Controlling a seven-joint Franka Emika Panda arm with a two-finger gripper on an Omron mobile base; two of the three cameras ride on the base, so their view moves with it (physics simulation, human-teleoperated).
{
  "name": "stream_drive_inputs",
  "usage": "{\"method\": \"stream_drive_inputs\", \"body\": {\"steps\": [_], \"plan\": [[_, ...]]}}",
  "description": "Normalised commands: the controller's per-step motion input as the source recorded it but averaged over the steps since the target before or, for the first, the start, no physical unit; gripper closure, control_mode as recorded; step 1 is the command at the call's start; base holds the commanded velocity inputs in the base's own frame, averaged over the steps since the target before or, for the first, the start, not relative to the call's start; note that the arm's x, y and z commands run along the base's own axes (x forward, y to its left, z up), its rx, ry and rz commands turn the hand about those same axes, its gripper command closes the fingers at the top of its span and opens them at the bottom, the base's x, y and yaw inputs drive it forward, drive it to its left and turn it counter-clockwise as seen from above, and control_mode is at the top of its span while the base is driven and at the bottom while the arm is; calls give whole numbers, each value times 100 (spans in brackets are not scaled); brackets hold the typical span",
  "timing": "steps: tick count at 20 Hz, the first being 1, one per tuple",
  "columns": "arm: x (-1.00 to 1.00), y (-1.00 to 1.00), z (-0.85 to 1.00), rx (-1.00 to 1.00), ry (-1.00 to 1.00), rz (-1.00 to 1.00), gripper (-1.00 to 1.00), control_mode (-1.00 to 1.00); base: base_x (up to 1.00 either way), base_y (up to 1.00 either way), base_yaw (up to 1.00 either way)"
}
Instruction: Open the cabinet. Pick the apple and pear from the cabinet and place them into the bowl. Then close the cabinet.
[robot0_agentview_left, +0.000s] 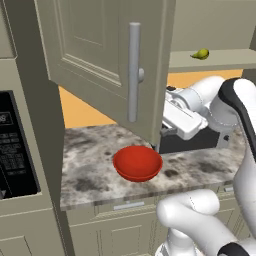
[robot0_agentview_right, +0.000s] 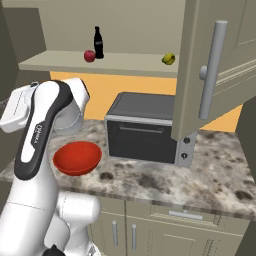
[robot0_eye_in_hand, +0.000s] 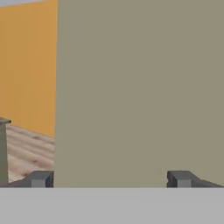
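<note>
Sitting in open cabinet (robot0_agentview_right: 210, 75): apple (robot0_agentview_right: 89, 56), pear (robot0_agentview_right: 168, 59); bowl (robot0_agentview_right: 77, 157) empty.

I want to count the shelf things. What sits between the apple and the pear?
In the right base view, a dark cola bottle stands beside the apple; toward the pear, bare shelf.

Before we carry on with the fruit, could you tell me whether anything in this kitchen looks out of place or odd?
Nothing is spilled, tipped or damaged. Both cabinet doors stand partly open. The apple, the pear and a dark bottle sit on the shelf; the bowl is empty on the counter.
</note>
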Motion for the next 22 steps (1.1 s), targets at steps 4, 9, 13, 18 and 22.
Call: {"method": "stream_drive_inputs", "body": {"steps": [4, 9, 13, 18, 22], "plan": [[-18, 47, 0, 0, -1, 3, -100, -100, 0, 0, 0], [-19, 49, 0, 0, -2, 2, -100, -100, 0, 0, 0], [-14, 37, 0, 0, 0, 1, -100, -100, 0, 0, 0], [-8, 26, 0, 0, 0, 0, -100, -100, 0, 0, 0], [-6, 16, 0, 0, -3, 0, -100, -100, 0, 0, 0]]}}
